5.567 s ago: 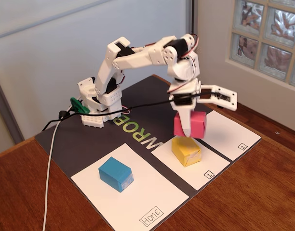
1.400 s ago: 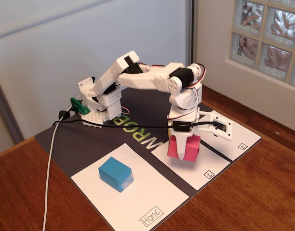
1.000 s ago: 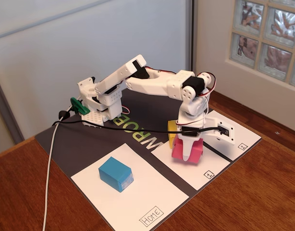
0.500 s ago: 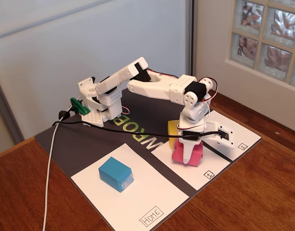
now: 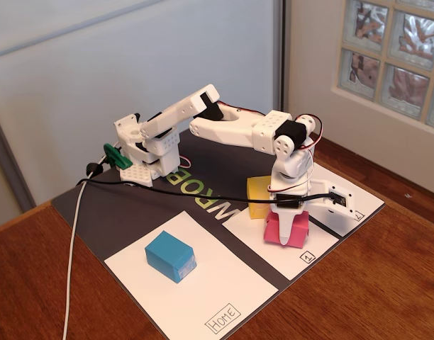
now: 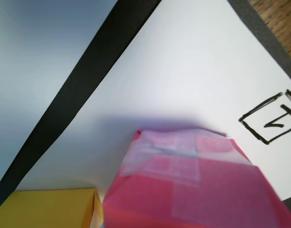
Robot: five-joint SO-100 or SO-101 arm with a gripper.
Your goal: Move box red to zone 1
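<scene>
In the fixed view the box red (image 5: pixel 298 233) sits low on zone 1 (image 5: pixel 274 259), the white panel, close to its boxed "1" corner. My gripper (image 5: pixel 286 237) comes straight down on it and is shut on it, one white finger (image 5: pixel 284 228) across its front face. Whether the box rests on the paper or hangs just above it is unclear. In the wrist view the box red (image 6: pixel 198 185) fills the lower middle over zone 1 (image 6: pixel 183 76), with the boxed "1" (image 6: pixel 274 117) to its right. My fingers are out of sight there.
A yellow block (image 5: pixel 258 197) stands on the same panel just behind the red one and shows at lower left in the wrist view (image 6: pixel 45 209). A blue block (image 5: pixel 171 256) lies on the HOME sheet (image 5: pixel 217 290). The panel marked 2 (image 5: pixel 359 205) lies to the right under the wrist camera.
The arm carried the red box from above the yellow block down and toward the front right of the panel, pushing the yellow block back. The grip has stayed shut throughout.
</scene>
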